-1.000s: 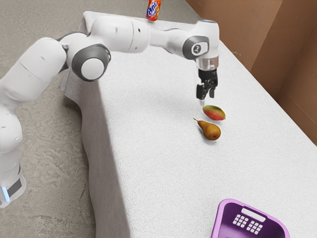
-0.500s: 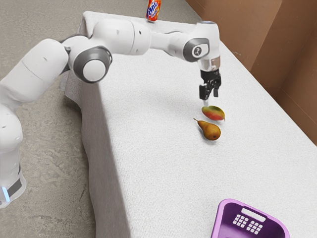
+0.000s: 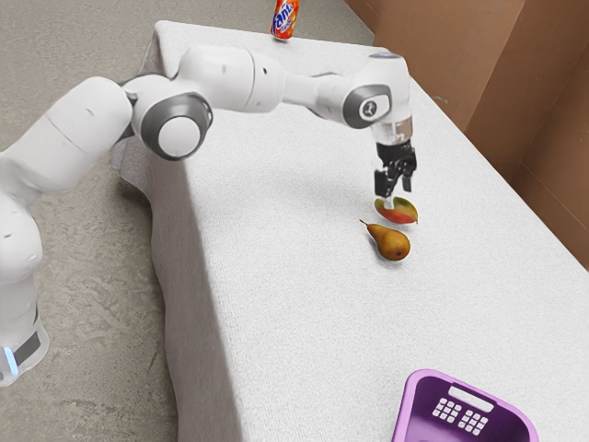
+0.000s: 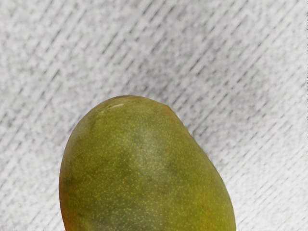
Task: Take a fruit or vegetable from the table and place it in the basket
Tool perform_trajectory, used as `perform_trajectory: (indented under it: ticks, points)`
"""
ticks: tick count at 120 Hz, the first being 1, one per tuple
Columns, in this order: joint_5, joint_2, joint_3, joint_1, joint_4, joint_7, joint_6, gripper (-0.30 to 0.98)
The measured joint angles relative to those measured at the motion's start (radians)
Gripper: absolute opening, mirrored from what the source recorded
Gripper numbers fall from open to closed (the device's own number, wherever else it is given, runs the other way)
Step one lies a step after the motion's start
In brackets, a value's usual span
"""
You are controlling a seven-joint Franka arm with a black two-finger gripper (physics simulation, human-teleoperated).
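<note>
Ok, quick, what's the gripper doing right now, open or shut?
Gripper: open, fingers apart at the mango, not closed on it.

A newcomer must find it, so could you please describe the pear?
On the white-covered table, look between the purple basket and my black gripper. The pear there is brown, narrowing to a thin stem, unlike the red-and-green mango beside it.

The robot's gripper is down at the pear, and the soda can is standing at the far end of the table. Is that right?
Not quite: the gripper is down at the mango, not the pear. The exterior view shows it. The soda can is standing at the far end of the table.
</note>
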Motion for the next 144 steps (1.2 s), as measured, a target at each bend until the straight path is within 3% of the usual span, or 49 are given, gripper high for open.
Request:
perform_trajectory:
  ticks: [144]
  points:
    - [-0.002, 0.076, -0.013, -0.002, 0.002, 0.041, 0.087, 0.68]
